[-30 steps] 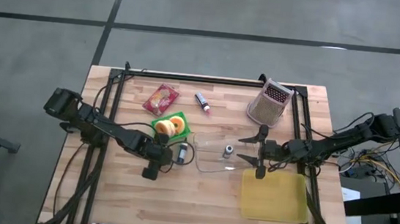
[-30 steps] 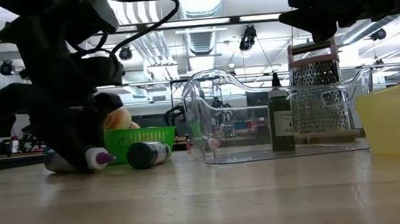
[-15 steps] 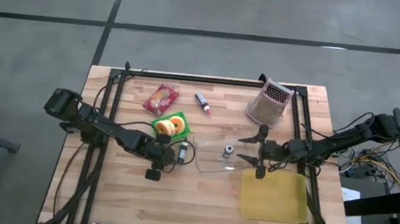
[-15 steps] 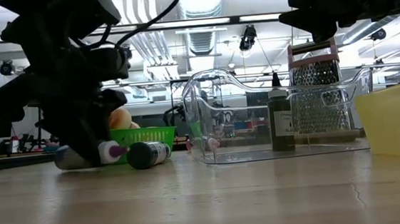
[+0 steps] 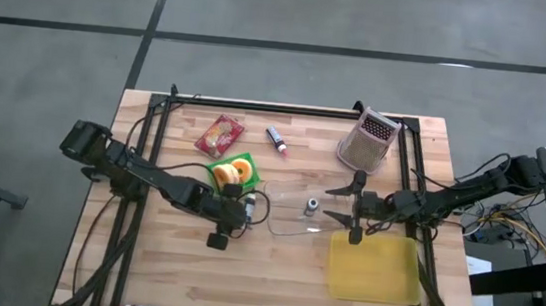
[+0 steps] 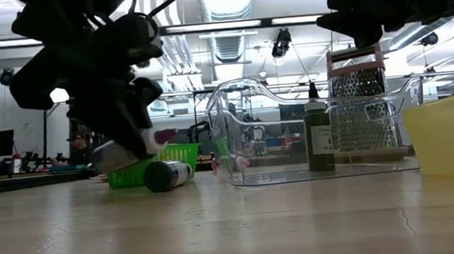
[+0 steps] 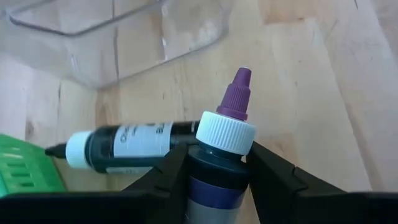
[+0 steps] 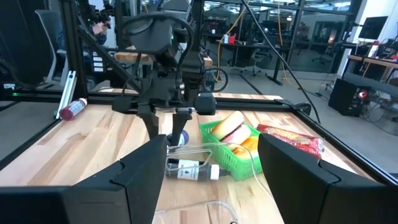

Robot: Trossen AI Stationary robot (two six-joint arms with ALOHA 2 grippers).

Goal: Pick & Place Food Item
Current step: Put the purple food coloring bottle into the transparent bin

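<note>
**Left claw clamped on the purple-capped bottle, lifted off the wood**

Your left gripper (image 7: 214, 171) was clamped on a purple-capped bottle (image 7: 222, 146), its fingers pressing the dark body just below the white collar. In the low view that bottle (image 6: 124, 154) hung tilted, clear of the table (image 6: 235, 224). Just ahead of the claw, a second dark bottle (image 7: 127, 142) lay on its side, touching the green basket (image 5: 232, 172). The food pieces (image 5: 236, 172) sat in that basket, just beyond the claw. The clear tray (image 5: 295, 211) lay farther ahead of it. Your right gripper (image 5: 352, 212) hovered with jaws spread wide, holding nothing, the yellow bin (image 5: 374, 267) just beside it.
</note>
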